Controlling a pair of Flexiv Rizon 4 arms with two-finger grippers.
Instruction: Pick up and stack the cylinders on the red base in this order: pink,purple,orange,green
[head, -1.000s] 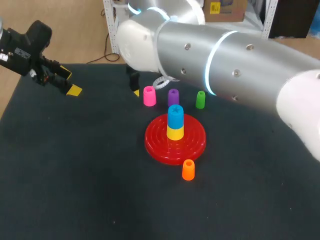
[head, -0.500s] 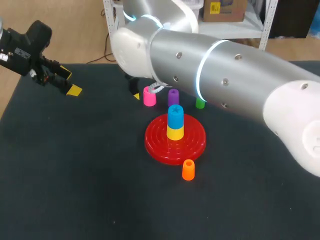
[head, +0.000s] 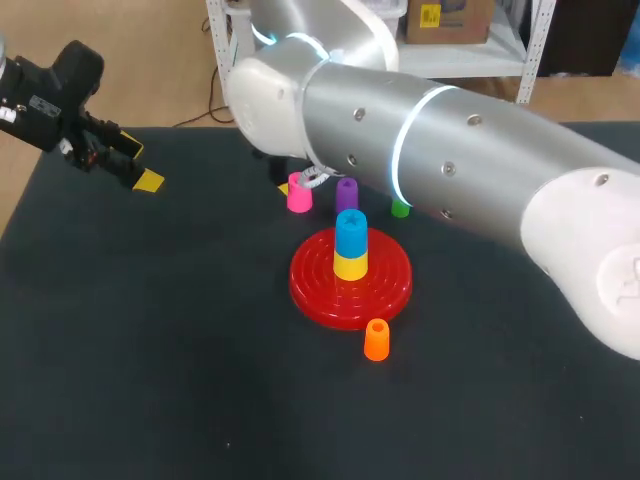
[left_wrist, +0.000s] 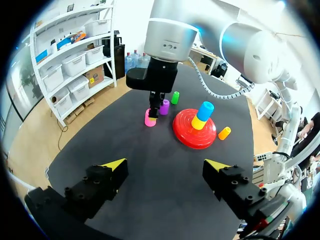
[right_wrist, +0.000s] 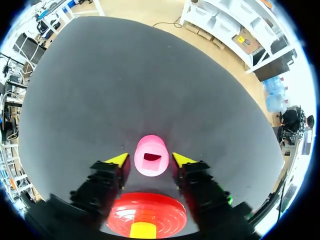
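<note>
Table: dark mat, filling most of the head view.

Right arm: silver and white, entering from the right edge, crossing to upper centre, over the back row of cylinders.

Red base: ridged disc, centre of frame, carrying a yellow cylinder with a blue cylinder on top.

Left gripper: upper left of the head view, near the table's corner, well apart from all cylinders; jaws wide, nothing between.

Right gripper: lowered around the pink cylinder; jaws apart, one finger on each side, a thin gap showing at both, no grip.

Pink cylinder: upright on the table, above and left of the base in the head view.

Purple cylinder: upright, just right of the pink, behind the base.

Green cylinder: right of the purple, partly under the arm.

Orange cylinder: below the base's lower right rim, just beside it.
</note>
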